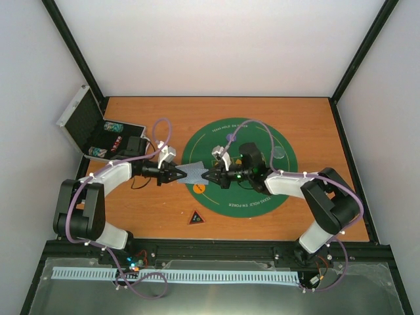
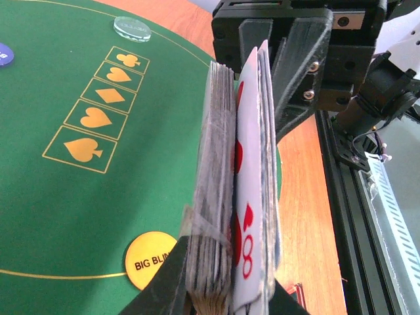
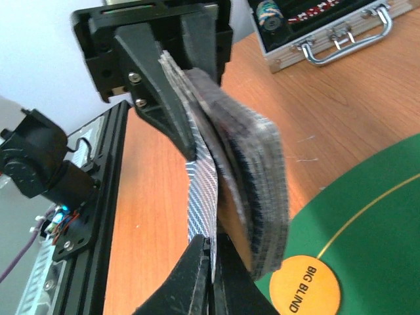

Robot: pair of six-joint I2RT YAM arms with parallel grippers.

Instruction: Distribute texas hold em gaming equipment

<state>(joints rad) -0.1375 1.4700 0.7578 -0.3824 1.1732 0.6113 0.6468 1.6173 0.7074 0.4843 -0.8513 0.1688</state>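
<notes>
Overhead, hands: The left gripper [image 1: 172, 174] and right gripper [image 1: 213, 176] met tip to tip over the near-left rim of the round green felt mat [image 1: 197, 148]. A pack of small playing cards with grey-blue backs [image 1: 193, 173] was held up between them.
Overhead, laid out: A clear disc [image 1: 279, 153] and a purple-blue chip [image 1: 230, 138] lay on the mat. The dark red-edged triangle [image 1: 195, 217] sat on bare wood nearby. The silver black-lined case [image 1: 79, 118] stood open at far left.
Left wrist: The left gripper's [image 2: 226, 295] fingers were clamped on the pack [image 2: 215, 197], a red eight facing out.
Right wrist: The right gripper's [image 3: 209, 279] fingers were pinched nearly together on the pack's [image 3: 259, 177] outermost cards.
Progress: Early, I judged. No card lay dealt on the mat, and chips [image 3: 269, 10] sat in the case.
</notes>
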